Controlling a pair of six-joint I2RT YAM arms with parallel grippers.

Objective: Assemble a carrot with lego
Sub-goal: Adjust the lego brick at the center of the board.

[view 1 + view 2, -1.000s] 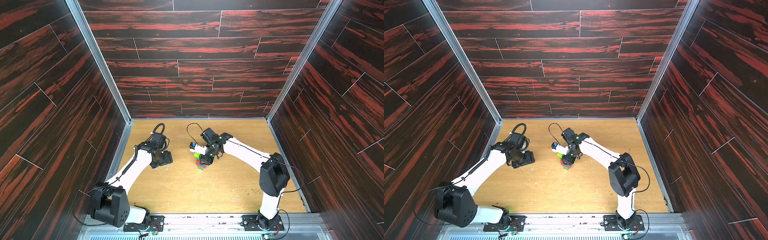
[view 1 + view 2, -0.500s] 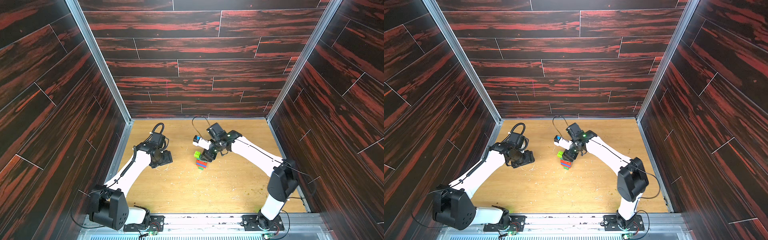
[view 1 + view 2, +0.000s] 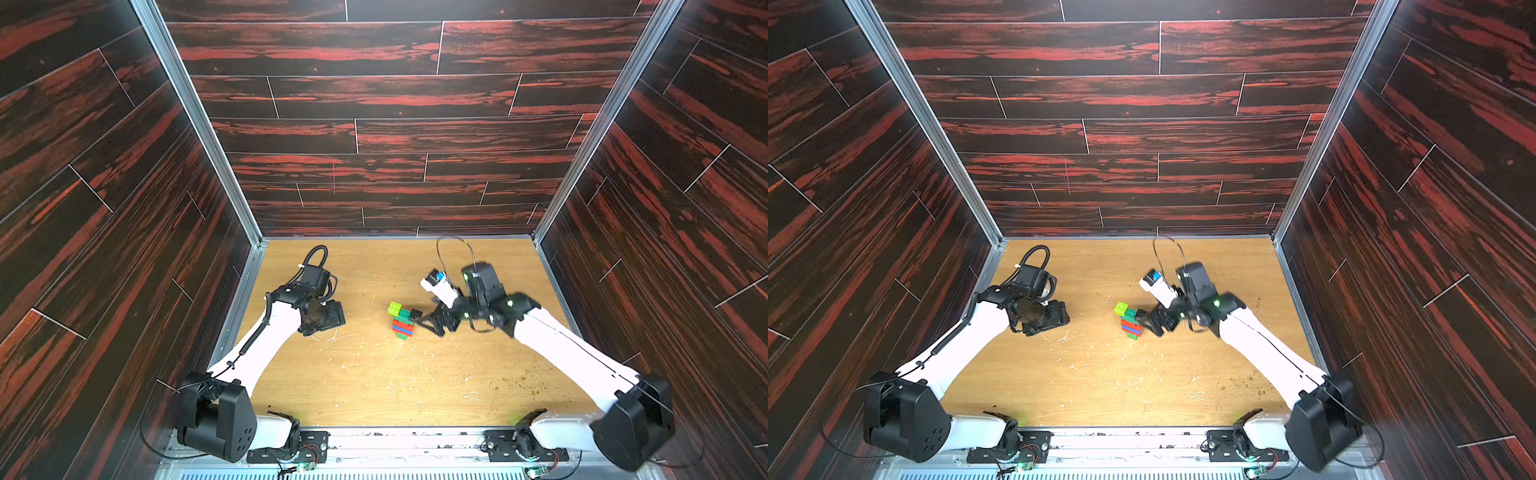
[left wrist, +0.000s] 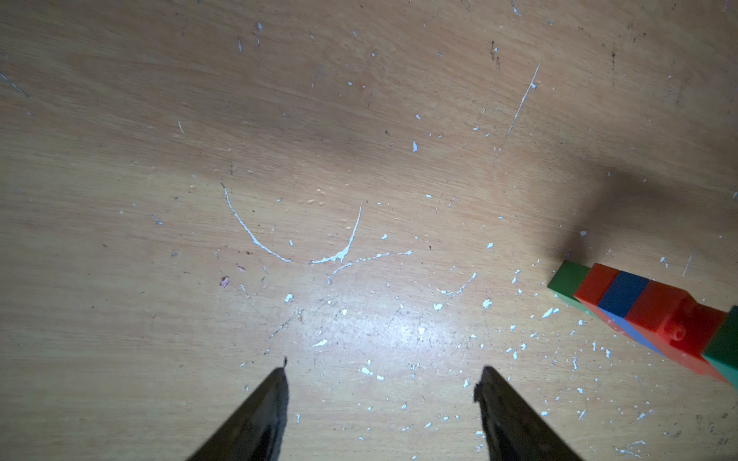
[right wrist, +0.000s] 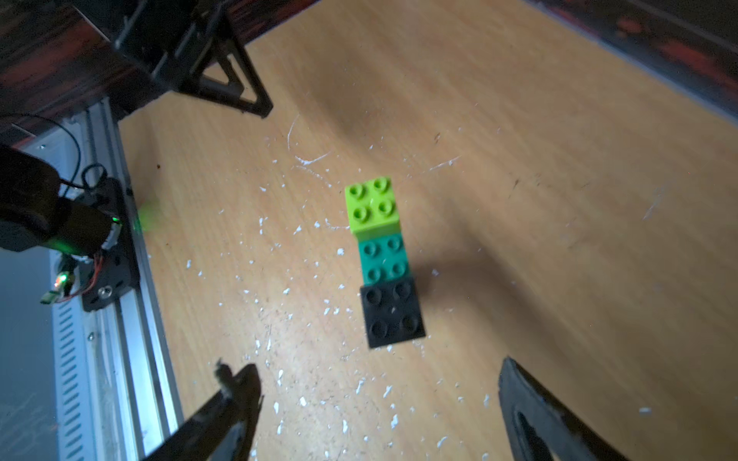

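The carrot (image 3: 402, 323) (image 3: 1130, 322) stands upright mid-table on its green tip, free of both grippers. Its body is red with a blue band (image 4: 623, 297). On top lies a teal bar (image 5: 384, 257) with a lime brick (image 5: 373, 207) at one end and a black brick (image 5: 393, 313) at the other. My right gripper (image 3: 432, 323) (image 5: 371, 371) hangs open just right of the carrot's top, nothing between its fingers. My left gripper (image 3: 332, 316) (image 4: 382, 371) is open over bare wood, well left of the carrot.
Dark wood-grain walls close in the wooden table (image 3: 374, 386) on three sides. A metal rail (image 3: 374, 436) with both arm bases runs along the front edge. White scratches and flecks mark the wood (image 4: 303, 255).
My right gripper has opened, let go of the carrot's top and drawn back to the right. The carrot stays standing. The left arm has not moved.
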